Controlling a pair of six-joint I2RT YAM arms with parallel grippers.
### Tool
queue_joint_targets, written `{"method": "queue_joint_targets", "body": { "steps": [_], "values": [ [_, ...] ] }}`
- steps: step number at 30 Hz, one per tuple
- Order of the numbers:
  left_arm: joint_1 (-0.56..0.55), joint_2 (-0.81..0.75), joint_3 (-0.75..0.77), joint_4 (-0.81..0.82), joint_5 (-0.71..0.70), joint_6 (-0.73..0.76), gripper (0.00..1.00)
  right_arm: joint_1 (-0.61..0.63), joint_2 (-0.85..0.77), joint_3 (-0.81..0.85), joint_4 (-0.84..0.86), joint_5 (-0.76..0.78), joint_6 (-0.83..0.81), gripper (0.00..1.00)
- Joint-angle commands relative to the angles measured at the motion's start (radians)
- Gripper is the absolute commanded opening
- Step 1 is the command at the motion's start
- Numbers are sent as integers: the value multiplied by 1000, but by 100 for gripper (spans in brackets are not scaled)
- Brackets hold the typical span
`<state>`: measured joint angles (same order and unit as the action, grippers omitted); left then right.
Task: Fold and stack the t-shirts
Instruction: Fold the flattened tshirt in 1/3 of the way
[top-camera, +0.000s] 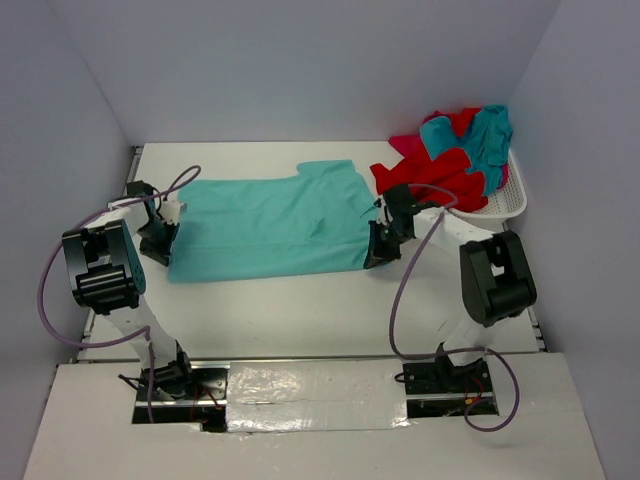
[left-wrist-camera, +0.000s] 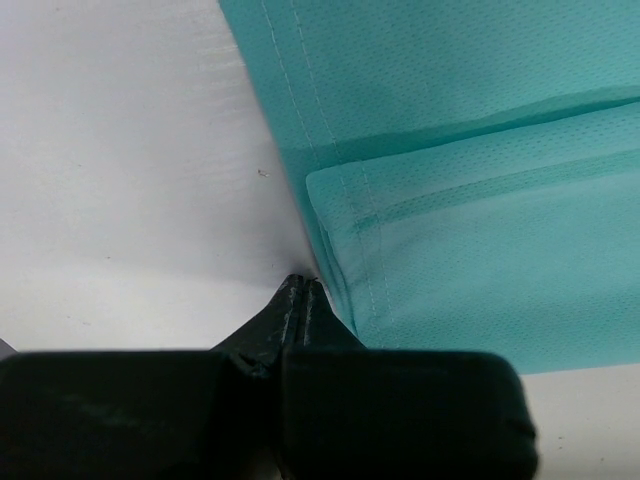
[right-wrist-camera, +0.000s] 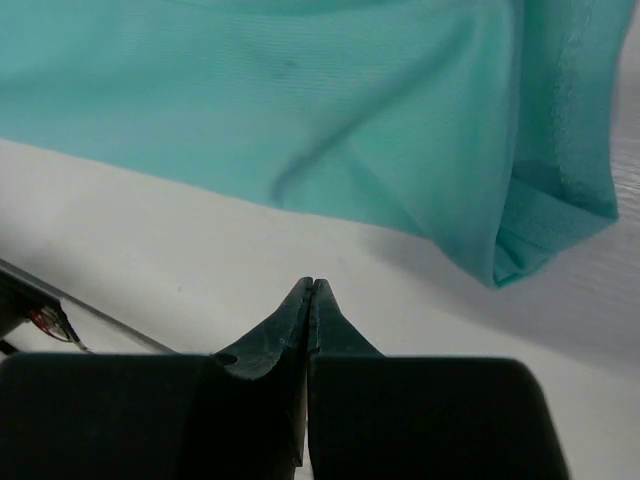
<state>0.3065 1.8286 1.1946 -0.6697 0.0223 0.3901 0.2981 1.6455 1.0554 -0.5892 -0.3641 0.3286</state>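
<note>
**Teal t-shirt spread out, both grippers closed**

The white table (top-camera: 300, 310) carries a teal t-shirt (top-camera: 270, 225) spread across its middle, reaching towards the left edge. At the far right corner, a white basket (top-camera: 508, 205) holds heaped red and teal t-shirts (top-camera: 455, 150). The left gripper (left-wrist-camera: 303, 286), jaws pressed together, has its tips at the shirt's stitched hem; whether it pinches cloth I cannot tell. The right gripper (right-wrist-camera: 312, 286), closed and empty, is over bare table near the shirt's corner.
</note>
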Motion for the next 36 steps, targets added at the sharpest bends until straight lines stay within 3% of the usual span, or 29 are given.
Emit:
{"method": "queue_joint_targets", "body": {
  "steps": [1,4,8,22,24,25,27,28,29,33,36],
  "values": [
    [-4,5,37,-10,-5,7,0,-17,71,-5,43,-30,38,0],
    [-4,9,31,-8,-13,9,0,-45,131,54,51,5,21,0],
    [-4,-8,13,2,-18,18,0,-129,177,68,104,-58,38,0],
    [-4,-6,17,-8,30,16,0,-290,172,37,63,-29,-26,0],
    [-4,-12,13,-13,44,12,0,-290,116,32,49,13,-36,8],
    [-4,-12,16,-14,60,12,1,-290,81,28,34,19,-40,28],
    [-4,-11,17,-21,67,3,1,-290,48,0,23,24,-40,48],
    [-4,-8,22,-22,71,1,1,-290,16,-15,25,22,-36,68],
    [-6,-8,25,-25,74,0,0,-289,1,-53,32,14,-17,82],
    [-4,-14,25,-27,82,-10,0,-274,-9,-127,112,-45,33,86],
    [-4,-14,33,-31,85,-10,0,-246,39,-130,147,-58,49,79]
  ]
}}
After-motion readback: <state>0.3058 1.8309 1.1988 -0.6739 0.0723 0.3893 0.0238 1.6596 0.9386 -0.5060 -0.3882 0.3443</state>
